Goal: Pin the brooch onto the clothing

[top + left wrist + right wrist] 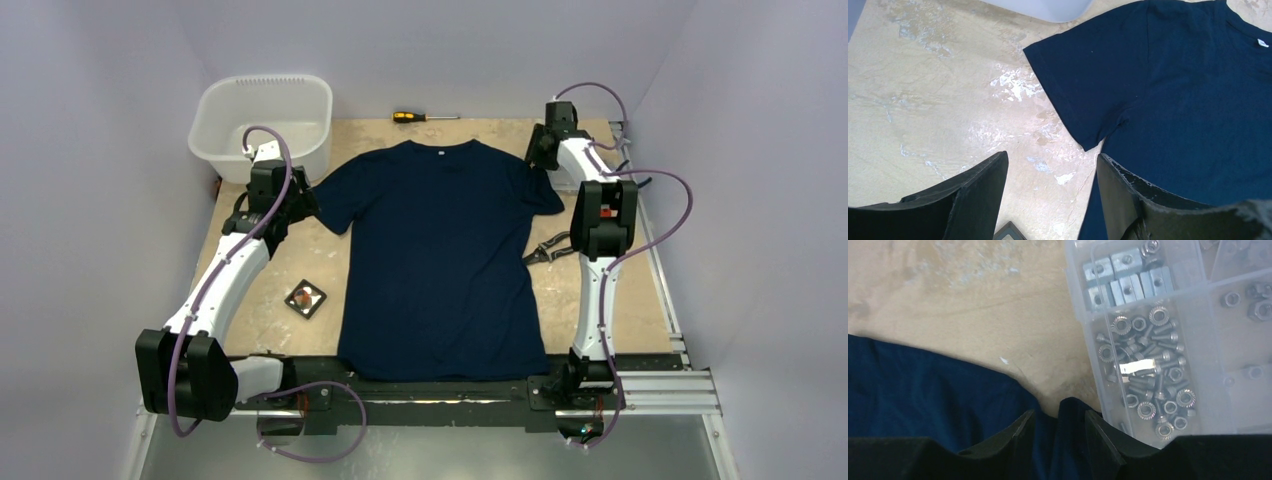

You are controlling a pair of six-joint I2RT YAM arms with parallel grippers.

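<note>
The dark navy T-shirt (440,255) lies spread flat in the middle of the table, collar at the far side. The brooch (306,297), a small reddish disc, sits in a small black tray (292,298) left of the shirt. My left gripper (305,205) is open and empty over bare table (1052,159), just short of the left sleeve (1083,85). My right gripper (540,155) is at the right sleeve. Its jaws stand partly apart (1059,415) on either side of a raised fold of sleeve (1070,407). They are not pressed together.
A white plastic tub (262,115) stands at the far left. A screwdriver (425,117) lies beyond the collar. A pliers-like tool (548,250) lies right of the shirt. A clear parts box (1158,340) of nuts and bolts sits beside the right sleeve.
</note>
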